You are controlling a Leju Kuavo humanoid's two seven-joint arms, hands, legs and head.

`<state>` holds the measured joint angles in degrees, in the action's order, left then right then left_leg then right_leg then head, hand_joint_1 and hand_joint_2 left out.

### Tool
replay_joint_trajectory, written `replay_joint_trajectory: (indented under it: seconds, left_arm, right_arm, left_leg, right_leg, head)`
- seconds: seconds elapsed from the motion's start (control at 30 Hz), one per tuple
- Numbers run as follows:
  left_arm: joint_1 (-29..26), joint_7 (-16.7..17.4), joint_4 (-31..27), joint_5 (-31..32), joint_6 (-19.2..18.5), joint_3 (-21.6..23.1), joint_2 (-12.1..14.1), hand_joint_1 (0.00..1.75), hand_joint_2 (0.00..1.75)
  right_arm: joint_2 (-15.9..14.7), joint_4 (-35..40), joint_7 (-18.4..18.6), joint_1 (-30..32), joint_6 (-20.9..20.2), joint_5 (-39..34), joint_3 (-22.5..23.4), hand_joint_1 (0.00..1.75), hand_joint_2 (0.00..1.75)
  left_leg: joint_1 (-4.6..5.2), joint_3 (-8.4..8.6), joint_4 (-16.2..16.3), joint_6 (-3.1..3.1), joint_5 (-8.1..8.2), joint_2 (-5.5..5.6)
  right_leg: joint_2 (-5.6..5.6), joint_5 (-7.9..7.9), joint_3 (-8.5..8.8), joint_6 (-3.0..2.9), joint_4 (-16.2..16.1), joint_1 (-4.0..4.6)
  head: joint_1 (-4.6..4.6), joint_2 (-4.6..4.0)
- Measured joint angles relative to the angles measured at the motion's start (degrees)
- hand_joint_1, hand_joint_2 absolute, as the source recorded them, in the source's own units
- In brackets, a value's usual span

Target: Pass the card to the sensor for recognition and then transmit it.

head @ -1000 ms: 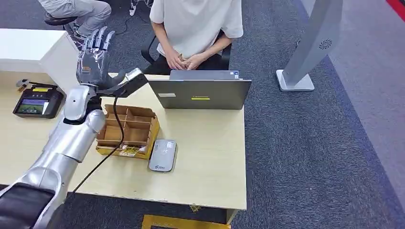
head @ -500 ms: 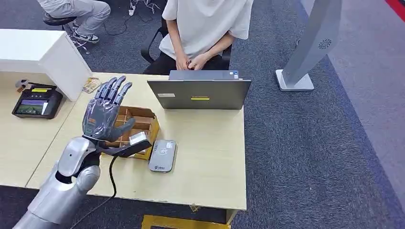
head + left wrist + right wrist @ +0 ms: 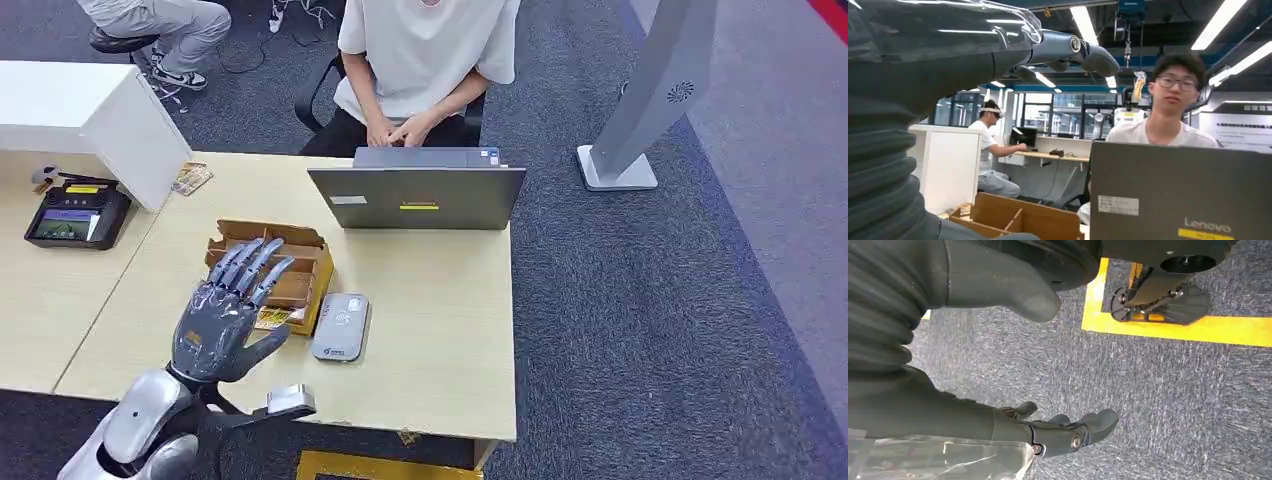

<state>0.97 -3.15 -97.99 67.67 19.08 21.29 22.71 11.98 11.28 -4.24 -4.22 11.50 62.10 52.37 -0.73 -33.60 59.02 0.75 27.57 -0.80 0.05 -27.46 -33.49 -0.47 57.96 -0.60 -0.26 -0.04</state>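
- The card: it lies on the table at the back left, by the white partition. Neither hand holds one. The compartments of the cardboard box (image 3: 290, 262) are partly hidden behind the fingers.
- The sensor (image 3: 340, 327), a flat grey reader, lies on the table (image 3: 440, 330) just beside the box, on its right side. Nothing rests on it.
- Your left hand (image 3: 225, 322) hovers over the near edge of the box with its fingers spread and empty, the thumb out towards the sensor.
- Your right hand (image 3: 1063, 432) hangs low over the carpet, fingers loosely extended and holding nothing.
- Step in hand, as it looks: the task is at its end, with the card already set down. The next move calls for drawing the empty left hand back towards the near edge of the table, away from the box.
- A person (image 3: 425, 60) sits behind the laptop (image 3: 418, 197).
- Writing: the laptop lid reads "Lenovo" above a yellow sticker in the left wrist view. Its white label and the mark on the sensor are too small to read.
- A dark payment terminal (image 3: 78, 215) sits far left.
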Motion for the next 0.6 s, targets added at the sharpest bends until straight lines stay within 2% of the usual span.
replay_joint_trajectory:
  seconds: [0.1, 0.2, 0.3, 0.6]
  left_arm:
    - [-1.6, 0.1, -0.4, 0.4, -0.8, 0.3, 0.1, 0.00, 1.75]
    - [-2.6, 1.9, -0.3, 1.6, -3.4, 0.3, 0.3, 0.00, 1.75]
    - [-3.0, 2.3, 0.6, 2.1, -4.5, 0.3, 0.4, 0.00, 1.75]
    - [-5.1, 2.9, 2.9, 3.2, -5.1, 0.3, 0.3, 0.00, 1.75]
  right_arm:
    - [0.0, 0.0, 0.0, 0.0, 0.1, 0.0, 0.2, 0.00, 1.75]
    - [0.0, 0.0, 0.3, 0.0, 0.2, 0.0, 0.3, 0.00, 1.75]
    - [0.0, 0.0, 0.3, 0.0, -0.4, 0.2, 0.5, 0.00, 1.75]
    - [-0.2, 0.1, 0.3, 0.0, -1.6, 0.7, 0.5, 0.00, 1.75]
  left_leg:
    - [0.00, 0.02, 0.0, 0.00, 0.00, 0.00]
    - [0.00, 0.02, 0.0, 0.00, -0.01, 0.02]
    - [0.00, 0.02, 0.0, 0.00, -0.01, 0.02]
    - [0.00, 0.02, 0.0, -0.01, 0.00, 0.03]
  right_leg:
    - [-0.01, 0.00, 0.02, 0.00, 0.0, 0.00]
    - [-0.03, 0.01, 0.03, 0.00, 0.0, 0.00]
    - [-0.04, 0.01, 0.04, 0.00, 0.0, 0.00]
    - [-0.04, 0.00, 0.04, 0.00, 0.0, 0.00]
  head:
    - [-0.02, 0.00]
    - [0.00, 0.00]
    - [0.00, 0.00]
    - [0.00, 0.00]
